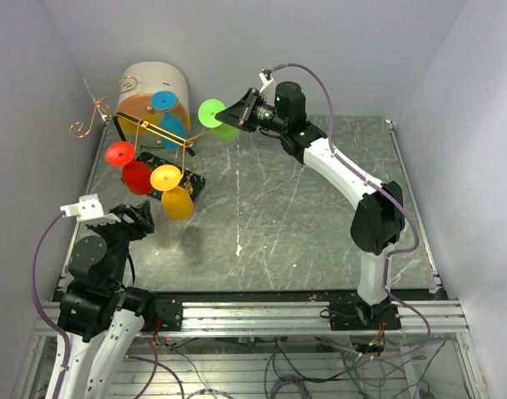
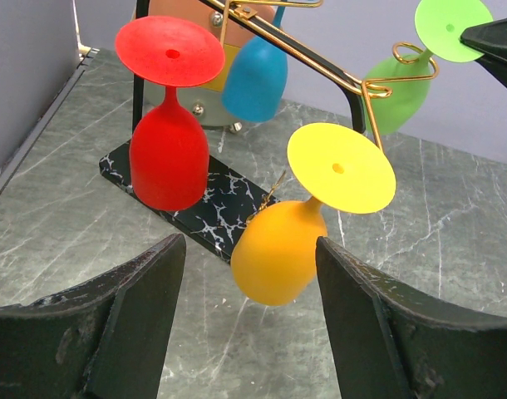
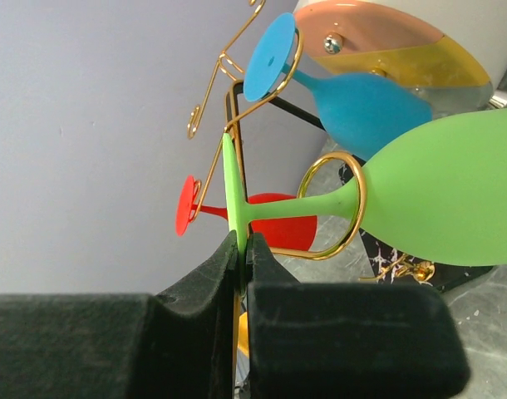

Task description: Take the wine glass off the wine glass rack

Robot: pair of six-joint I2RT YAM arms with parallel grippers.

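Note:
The gold wire rack (image 1: 141, 125) stands on a black speckled base (image 1: 191, 181) at the back left, with glasses hanging upside down from it. My right gripper (image 1: 237, 114) is shut on the round foot of the green wine glass (image 1: 214, 116); in the right wrist view the foot (image 3: 234, 187) sits edge-on between my fingers and the stem passes through the rack's gold end ring (image 3: 337, 208). Red (image 1: 130, 166), yellow (image 1: 172, 193) and blue (image 1: 169, 116) glasses hang on the rails. My left gripper (image 2: 249, 283) is open and empty, just in front of the yellow glass (image 2: 283, 245).
A cream drum with an orange face (image 1: 154, 90) stands behind the rack. Grey walls close in the left, back and right. The marble table (image 1: 303, 224) stretches from the rack to the right edge.

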